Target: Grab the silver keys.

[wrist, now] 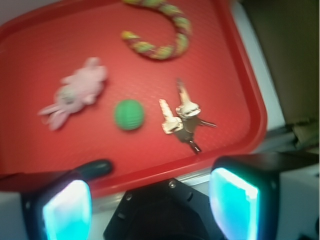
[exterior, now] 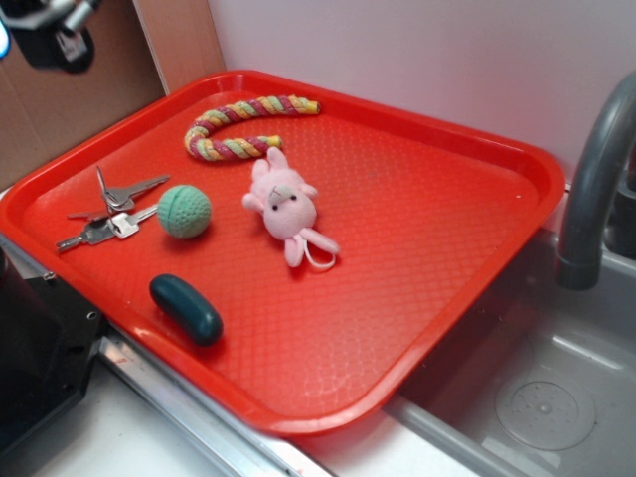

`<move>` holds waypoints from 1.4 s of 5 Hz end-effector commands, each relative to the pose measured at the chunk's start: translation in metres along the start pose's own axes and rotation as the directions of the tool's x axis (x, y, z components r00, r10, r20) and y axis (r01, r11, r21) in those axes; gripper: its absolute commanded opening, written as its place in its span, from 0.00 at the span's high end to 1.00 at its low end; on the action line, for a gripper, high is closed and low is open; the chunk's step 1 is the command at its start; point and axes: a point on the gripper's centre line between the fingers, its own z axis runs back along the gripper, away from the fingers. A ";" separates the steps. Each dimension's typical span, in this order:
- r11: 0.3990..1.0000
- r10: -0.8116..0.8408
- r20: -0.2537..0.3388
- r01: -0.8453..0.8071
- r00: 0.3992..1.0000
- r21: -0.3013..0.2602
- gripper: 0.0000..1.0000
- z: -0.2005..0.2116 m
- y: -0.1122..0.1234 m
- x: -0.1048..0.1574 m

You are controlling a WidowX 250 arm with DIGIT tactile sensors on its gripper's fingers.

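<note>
The silver keys [exterior: 111, 212] lie splayed on the left part of the red tray [exterior: 417, 298], just left of a green knitted ball [exterior: 185, 211]. From the wrist camera the keys [wrist: 181, 115] sit right of the ball [wrist: 129, 114], well ahead of my gripper [wrist: 150, 202]. Its two cyan-lit fingers stand wide apart with nothing between them, high above the tray's near rim. In the exterior view only a dark part of the arm [exterior: 55, 35] shows at the top left corner, far from the keys.
On the tray also lie a pink plush bunny [exterior: 286, 202], a striped rope toy [exterior: 243, 124] at the back and a dark teal oval object [exterior: 186, 308] near the front. A grey faucet [exterior: 596, 169] and sink [exterior: 537, 397] stand at the right.
</note>
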 end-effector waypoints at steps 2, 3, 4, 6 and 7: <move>0.990 0.140 0.060 -0.138 0.988 -0.037 0.00 -0.077 0.043 0.018; 0.990 0.078 0.050 -0.071 0.996 -0.119 0.00 -0.104 0.050 0.026; 0.981 0.190 -0.036 -0.191 0.981 -0.045 0.00 -0.127 0.049 0.028; 0.974 0.220 -0.107 -0.225 0.970 -0.032 0.00 -0.139 0.040 0.033; 0.964 0.267 -0.157 -0.266 0.951 0.024 1.00 -0.137 0.037 0.033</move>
